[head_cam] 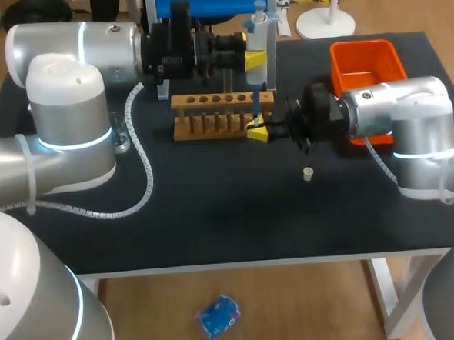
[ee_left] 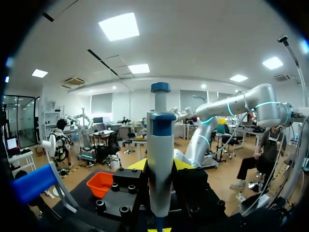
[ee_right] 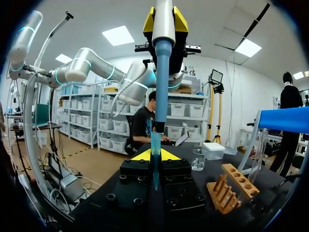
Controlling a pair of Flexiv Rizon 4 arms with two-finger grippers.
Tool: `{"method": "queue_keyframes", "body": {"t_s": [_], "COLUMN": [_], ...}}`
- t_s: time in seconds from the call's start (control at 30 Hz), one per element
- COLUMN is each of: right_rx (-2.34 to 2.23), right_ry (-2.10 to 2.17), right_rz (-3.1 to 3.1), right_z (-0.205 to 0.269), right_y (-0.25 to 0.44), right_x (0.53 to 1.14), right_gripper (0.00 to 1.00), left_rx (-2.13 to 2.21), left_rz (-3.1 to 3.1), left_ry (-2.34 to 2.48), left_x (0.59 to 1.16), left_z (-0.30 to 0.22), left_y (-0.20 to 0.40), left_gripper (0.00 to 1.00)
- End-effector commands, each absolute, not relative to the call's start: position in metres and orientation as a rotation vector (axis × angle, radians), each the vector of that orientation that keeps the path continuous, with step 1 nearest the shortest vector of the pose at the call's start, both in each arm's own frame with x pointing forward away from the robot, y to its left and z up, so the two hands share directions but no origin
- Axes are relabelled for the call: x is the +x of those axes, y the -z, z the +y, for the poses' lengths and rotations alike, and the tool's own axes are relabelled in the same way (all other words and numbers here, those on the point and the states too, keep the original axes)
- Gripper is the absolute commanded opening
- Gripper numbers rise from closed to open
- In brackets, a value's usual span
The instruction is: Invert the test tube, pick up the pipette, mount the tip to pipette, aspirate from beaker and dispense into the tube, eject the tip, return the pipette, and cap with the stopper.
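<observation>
Here the left hand clamps the grey-and-blue plastic pipette upright near the far edge of the black worktop. The right hand pinches the translucent blue tip beneath its shaft. Off-axis pressing could seat it crooked.

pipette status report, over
Left gripper shut on grey-and-blue pipette. Right gripper shut on translucent pipette tip, pipette end at its mouth. Wooden tube rack beside, not blocking.

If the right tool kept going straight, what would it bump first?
Probably the glass beaker, though slightly off its line. The wooden rack sits beside the right tool and might get scraped; depth is unclear.
</observation>
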State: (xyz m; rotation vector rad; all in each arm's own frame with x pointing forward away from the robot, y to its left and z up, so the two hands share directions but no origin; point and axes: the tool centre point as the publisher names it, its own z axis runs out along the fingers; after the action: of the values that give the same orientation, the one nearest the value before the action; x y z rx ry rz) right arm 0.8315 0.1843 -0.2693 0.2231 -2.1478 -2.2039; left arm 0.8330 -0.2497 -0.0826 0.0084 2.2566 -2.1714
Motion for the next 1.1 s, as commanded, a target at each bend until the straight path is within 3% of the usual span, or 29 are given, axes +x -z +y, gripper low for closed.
{"method": "queue_keyframes", "body": {"t_s": [0.03,1.1], "right_rx": [0.23,0.253], "right_ry": [2.204,2.184], "right_rz": [-2.147,-2.16], "right_z": [0.1843,0.1856], "right_y": [0.2669,0.2667], "right_x": [0.8326,0.8264], "right_gripper": [0.0,0.0], "left_rx": [0.009,0.009], "left_rz": [2.254,2.254], "left_ry": [2.173,2.173], "left_x": [0.833,0.833], "left_z": [-0.25,-0.25], "left_y": [0.0838,0.0838], "left_gripper": [0.0,0.0]}}
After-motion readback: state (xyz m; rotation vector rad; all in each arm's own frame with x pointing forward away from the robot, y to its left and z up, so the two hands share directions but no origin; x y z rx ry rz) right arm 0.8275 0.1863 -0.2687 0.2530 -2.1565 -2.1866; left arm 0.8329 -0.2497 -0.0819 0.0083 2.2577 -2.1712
